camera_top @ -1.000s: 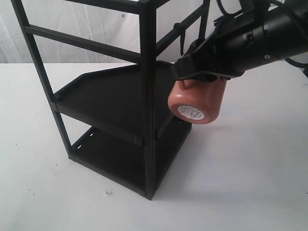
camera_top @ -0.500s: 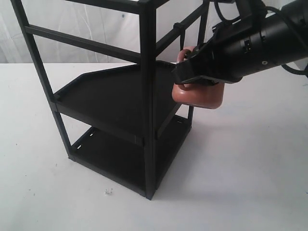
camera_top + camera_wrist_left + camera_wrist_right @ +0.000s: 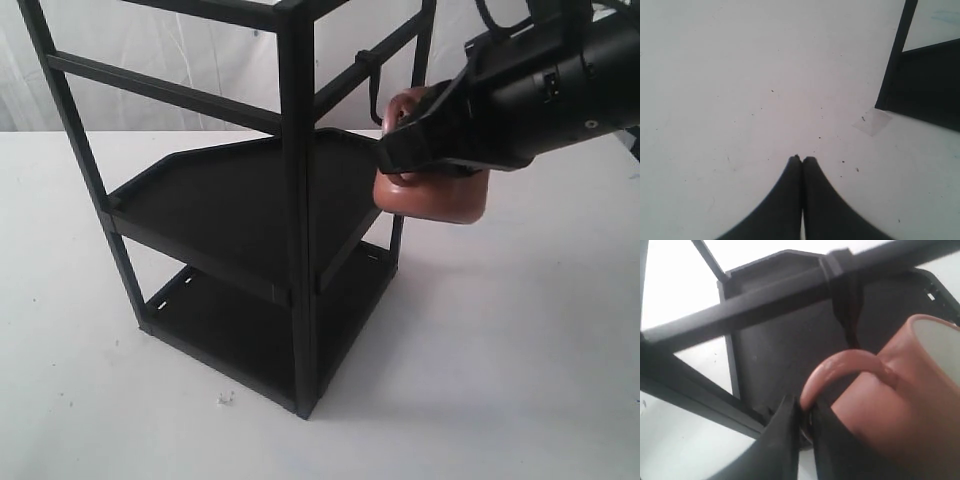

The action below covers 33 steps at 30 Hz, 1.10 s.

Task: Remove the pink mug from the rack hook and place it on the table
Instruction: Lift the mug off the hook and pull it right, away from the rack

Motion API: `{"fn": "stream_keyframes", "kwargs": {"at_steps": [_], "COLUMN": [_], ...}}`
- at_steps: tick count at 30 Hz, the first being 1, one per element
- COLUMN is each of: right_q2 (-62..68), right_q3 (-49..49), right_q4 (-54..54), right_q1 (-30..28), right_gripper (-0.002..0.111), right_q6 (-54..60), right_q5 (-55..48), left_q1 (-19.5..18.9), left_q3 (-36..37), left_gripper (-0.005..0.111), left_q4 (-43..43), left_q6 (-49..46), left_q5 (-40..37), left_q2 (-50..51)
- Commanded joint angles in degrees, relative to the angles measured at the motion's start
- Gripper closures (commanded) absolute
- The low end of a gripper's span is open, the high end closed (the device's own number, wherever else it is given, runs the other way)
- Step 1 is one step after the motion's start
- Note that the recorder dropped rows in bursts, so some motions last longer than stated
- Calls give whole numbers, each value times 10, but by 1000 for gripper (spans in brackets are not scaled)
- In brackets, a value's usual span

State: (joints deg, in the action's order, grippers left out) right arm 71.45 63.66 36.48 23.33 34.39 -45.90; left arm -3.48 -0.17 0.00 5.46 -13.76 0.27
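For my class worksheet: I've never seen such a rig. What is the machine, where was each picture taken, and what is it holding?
It is a two-armed robot with grippers. One picture looks on from outside; two come from cameras on the wrists. A black rack stands on a white table. The right gripper is shut on the handle of the pink mug, in the air beside the rack hook. The left gripper is shut, empty, over the table.

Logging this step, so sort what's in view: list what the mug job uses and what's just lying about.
In the job: pink mug, its handle pinched by the right gripper; rack hook; table.

Lying about: small white scrap near the foot of the rack; tape patch on the table; left gripper, shut, idle.
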Motion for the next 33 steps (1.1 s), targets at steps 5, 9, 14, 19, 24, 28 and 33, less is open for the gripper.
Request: {"fn": "stream_keyframes", "kwargs": {"at_steps": [5,9,14,19,24,28,33], "right_q2": [-7,-7,-7,-7,-7,-6,33], "right_q3": [1,-1,-37,-148,-304,-368,-370], "right_q4": [-119,-163,-335,-393,-393,-393,-393], "right_q1": [1,1,1,1,1,1,1], "right_gripper": [108,108,108,108,108,108,108], "right_q6": [-68,-79,-222,-287,-287,-287,-247], "right_q5": [-43,-43,44,311,595,741,722], "left_q1": [3,3,3,3,3,3,3], "left_q3": [2,2,2,2,2,2,2], "left_gripper": [107,107,107,107,107,107,107], "left_q4": [0,0,0,0,0,0,0], "left_q6": [1,1,1,1,1,1,1], "left_q5": [-4,-4,-4,-4,-4,-4,-4], "left_q2": [-3,-3,-3,-3,-3,-3,-3]}}
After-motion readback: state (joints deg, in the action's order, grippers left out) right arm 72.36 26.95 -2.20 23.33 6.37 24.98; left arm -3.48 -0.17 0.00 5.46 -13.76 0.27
